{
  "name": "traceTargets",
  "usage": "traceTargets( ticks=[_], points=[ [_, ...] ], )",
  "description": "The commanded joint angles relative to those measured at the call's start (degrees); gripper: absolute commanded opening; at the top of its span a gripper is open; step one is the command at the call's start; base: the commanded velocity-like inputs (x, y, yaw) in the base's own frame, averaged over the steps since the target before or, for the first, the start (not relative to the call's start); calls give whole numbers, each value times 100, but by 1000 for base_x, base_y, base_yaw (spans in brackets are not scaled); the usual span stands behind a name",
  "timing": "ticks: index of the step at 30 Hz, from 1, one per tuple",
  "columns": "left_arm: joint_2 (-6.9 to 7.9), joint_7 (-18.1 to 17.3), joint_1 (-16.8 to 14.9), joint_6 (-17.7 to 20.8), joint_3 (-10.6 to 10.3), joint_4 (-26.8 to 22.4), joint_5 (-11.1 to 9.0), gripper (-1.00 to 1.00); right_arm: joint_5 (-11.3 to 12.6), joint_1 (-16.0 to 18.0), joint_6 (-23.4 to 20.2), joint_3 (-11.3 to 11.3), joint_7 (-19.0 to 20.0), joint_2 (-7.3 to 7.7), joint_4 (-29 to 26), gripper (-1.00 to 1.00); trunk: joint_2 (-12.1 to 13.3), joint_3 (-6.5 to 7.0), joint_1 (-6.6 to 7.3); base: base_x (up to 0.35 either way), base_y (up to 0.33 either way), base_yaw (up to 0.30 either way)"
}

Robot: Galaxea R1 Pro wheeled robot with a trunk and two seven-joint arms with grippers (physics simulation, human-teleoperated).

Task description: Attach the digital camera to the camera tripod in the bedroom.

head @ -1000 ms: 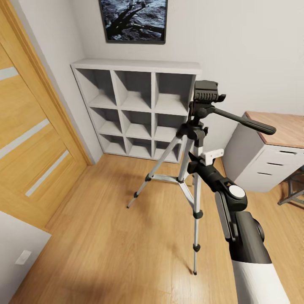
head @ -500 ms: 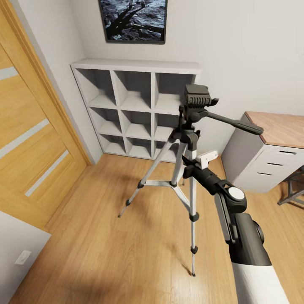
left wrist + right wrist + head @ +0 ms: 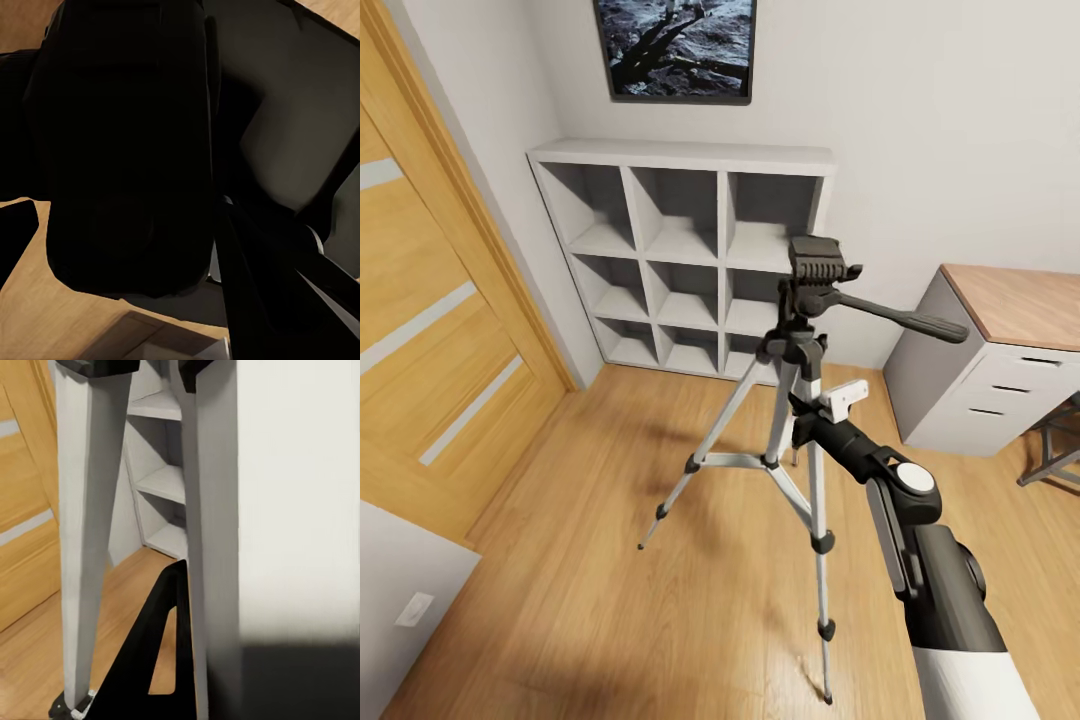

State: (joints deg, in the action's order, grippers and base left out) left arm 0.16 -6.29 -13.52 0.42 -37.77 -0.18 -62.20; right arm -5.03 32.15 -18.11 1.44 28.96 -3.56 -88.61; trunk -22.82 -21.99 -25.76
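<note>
The camera tripod [image 3: 800, 345] stands on the wood floor in front of the shelf, silver legs spread. It has a black head [image 3: 818, 262], and its pan handle [image 3: 905, 318] points right. My right gripper [image 3: 812, 398] is shut on the upper part of a tripod leg just below the hub. In the right wrist view the silver legs [image 3: 86, 532] run very close past a black finger [image 3: 300, 510]. In the left wrist view a black blocky body, the digital camera [image 3: 127, 150], sits right against the lens in my shut left gripper, with wood floor behind it.
A white cube shelf [image 3: 680, 260] stands against the back wall under a framed picture [image 3: 675, 45]. A wooden door [image 3: 430, 300] is at the left. A grey drawer desk [image 3: 990, 370] and a stool [image 3: 1060, 445] are at the right, and a white wall [image 3: 400, 590] is at the lower left.
The tripod has shifted left and nearer to me together with my right gripper, and its head now sits lower in the view. The room has not shifted.
</note>
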Motion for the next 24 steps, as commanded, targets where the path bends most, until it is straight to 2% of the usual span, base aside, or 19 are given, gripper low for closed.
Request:
traceTargets(
  ticks=[1,8,24],
  points=[
    [2,-30,-2,2,-47,1,-47,-100,-45,5,-36,13,40,-5,-10,-100,-10,-8,-3,0,0,0],
    [2,-30,-2,2,-47,1,-47,-100,-38,2,-454,4,32,-4,1,-100,-10,-8,-3,0,0,0],
    [8,-30,-1,2,-47,1,-47,-100,-27,2,-523,24,45,-5,241,-100,-10,-8,-3,0,0,0]
  ],
)
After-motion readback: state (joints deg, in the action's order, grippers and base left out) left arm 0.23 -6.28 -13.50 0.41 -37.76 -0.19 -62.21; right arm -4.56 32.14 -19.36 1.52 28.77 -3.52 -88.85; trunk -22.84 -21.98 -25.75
